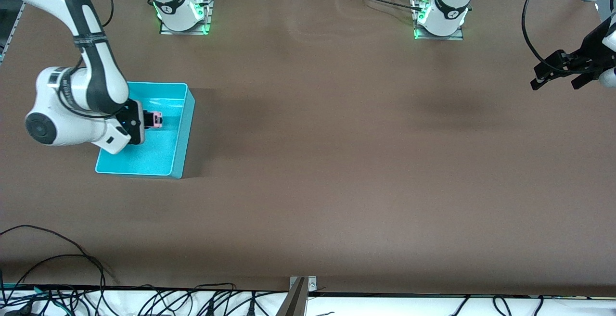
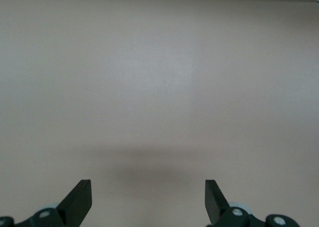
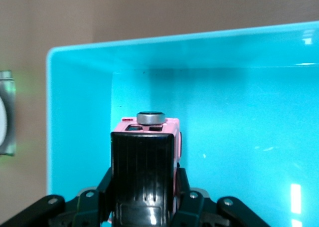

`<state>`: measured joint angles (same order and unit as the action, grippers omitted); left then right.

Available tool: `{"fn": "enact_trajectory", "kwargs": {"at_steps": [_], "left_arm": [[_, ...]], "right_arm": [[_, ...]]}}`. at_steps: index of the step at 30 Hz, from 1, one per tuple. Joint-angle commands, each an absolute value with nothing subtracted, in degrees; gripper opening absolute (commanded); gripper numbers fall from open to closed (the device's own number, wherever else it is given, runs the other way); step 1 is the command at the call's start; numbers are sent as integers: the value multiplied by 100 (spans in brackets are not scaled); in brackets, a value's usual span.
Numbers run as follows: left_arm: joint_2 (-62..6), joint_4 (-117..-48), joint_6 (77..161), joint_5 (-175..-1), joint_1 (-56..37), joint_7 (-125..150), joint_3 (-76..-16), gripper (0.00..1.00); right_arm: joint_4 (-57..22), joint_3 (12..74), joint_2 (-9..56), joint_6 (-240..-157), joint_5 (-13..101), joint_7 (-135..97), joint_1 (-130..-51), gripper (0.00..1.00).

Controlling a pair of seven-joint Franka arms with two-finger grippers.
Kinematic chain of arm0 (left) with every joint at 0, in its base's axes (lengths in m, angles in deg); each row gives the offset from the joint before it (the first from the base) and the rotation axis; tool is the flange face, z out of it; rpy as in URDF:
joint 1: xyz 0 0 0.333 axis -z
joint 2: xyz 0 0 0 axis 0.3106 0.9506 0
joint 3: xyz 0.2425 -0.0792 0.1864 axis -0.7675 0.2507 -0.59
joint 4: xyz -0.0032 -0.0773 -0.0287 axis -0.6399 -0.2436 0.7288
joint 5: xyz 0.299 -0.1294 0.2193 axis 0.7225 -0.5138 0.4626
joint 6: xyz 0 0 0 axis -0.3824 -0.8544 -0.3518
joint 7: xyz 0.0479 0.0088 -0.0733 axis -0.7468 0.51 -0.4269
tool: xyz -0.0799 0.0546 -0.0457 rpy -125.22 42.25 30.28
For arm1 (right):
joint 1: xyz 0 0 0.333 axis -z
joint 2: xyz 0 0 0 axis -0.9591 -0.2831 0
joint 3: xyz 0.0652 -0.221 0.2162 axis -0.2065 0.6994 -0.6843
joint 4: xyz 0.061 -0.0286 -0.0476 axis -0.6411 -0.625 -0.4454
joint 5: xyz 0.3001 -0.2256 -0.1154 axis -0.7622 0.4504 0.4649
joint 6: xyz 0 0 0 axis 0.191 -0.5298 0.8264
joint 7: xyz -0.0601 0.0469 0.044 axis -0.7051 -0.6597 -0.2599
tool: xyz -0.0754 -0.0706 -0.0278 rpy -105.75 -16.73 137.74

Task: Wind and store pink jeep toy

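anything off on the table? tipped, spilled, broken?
Nothing stands out. The right gripper holds the jeep over the bin, which sits flat and intact at the right arm's end of the table. The left gripper waits open over bare table at the left arm's end. No spills or damage visible.

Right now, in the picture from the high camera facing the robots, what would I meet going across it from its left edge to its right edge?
The right gripper shut on the pink jeep toy over the cyan bin → bare brown table → the left gripper, open, waiting above the table's edge.
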<state>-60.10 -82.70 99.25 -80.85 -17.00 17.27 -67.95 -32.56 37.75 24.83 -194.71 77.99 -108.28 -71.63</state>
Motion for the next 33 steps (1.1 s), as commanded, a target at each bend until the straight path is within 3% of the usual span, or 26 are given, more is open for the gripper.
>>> {"fn": "enact_trajectory", "kwargs": {"at_steps": [1,6,8,11,12,22,33], "left_arm": [[-5850,-8046,9785,-8192,-1730,1688,-6803,100],[-5850,-8046,9776,-8192,-1730,1679,-6803,100],[-5850,-8046,9776,-8184,-1730,1679,-6803,100],[-5859,-8046,9776,-8184,-1730,1679,-6803,100],[-5859,-8046,9776,-8184,-1730,1679,-6803,100],[-5859,-8038,9767,-8184,-1695,1679,-6750,100],[-5850,-7853,9626,-8184,-1686,1661,-6688,100]], "right_arm": [[-4331,3773,2924,-20415,7486,-11251,-7136,17],[-4640,3773,2933,-20944,7432,-11462,-7092,24],[-4632,3773,2907,-20944,7432,-11497,-7083,34],[-4623,3773,2898,-20962,7424,-11497,-7083,64],[-4623,3773,2889,-20962,7389,-11497,-7083,100],[-4184,3773,2933,-20673,7283,-11489,-7083,100],[-2541,3773,3012,-19196,7283,-10866,-7083,100]]}}
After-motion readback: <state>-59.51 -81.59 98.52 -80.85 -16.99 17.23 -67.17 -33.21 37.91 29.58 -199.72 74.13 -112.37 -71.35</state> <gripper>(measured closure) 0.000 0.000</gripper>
